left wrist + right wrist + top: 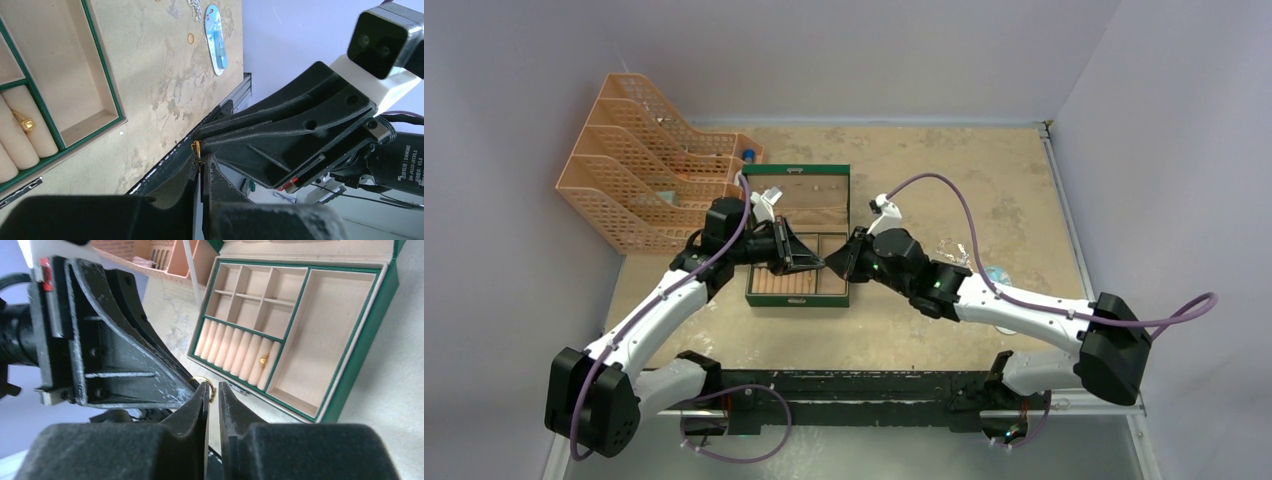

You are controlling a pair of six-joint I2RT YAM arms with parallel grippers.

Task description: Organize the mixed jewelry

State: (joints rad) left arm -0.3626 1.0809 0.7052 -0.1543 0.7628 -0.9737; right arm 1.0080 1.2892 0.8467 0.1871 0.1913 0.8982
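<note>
Where the two arms meet tip to tip above the front right part of the box (797, 298), a ring (196, 148) sits between them. The left jaws are pressed together, pinching that ring at their fingertips (176, 184). The right jaws stand a narrow slit apart, fingertips (192, 407) on either side of the ring; whether they grip it I cannot tell. Inside the box, a second ring (263, 360) is tucked between the tan rolls, next to the large compartment. To the right of the box, well apart from it, a loose ring (191, 38) and a chain tangle (194, 7) lie on the table (984, 190). They are just beside a blue packet (215, 40).
</note>
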